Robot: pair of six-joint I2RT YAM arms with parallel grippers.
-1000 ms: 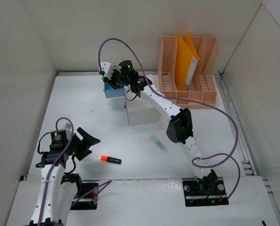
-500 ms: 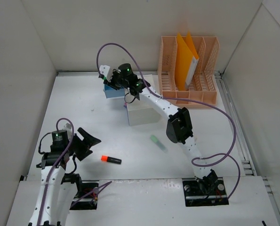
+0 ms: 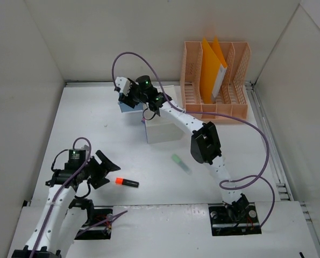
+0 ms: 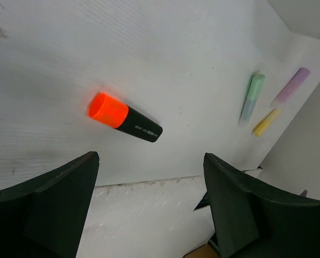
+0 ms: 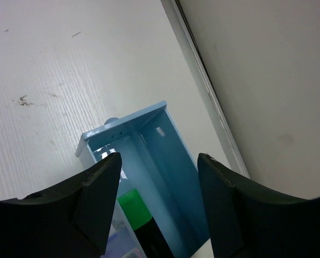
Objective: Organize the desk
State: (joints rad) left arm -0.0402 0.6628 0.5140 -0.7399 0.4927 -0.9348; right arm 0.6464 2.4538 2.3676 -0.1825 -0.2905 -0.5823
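the left gripper [image 3: 106,172], jaws spread and empty, has slid nearer and to the right over the past second. it is closing on the orange highlighter [image 3: 126,183], which lies loose on the desk [image 3: 95,118], the white tabletop filling the walled enclosure. the left wrist view puts that pen just ahead of the open fingers, so it looks like the next pick-up.

right of it, a pale green highlighter [image 3: 181,163] has not moved. a purple one [image 4: 291,86] and a yellow one [image 4: 267,122] lie just beyond it.

at the far side the right gripper [image 3: 127,94], barely shifted, hangs with fingers apart and holding nothing over the blue box [image 3: 128,106]. a green-capped marker [image 5: 133,207] already sits inside.

with several pens loose, the tidying looks well short of done.
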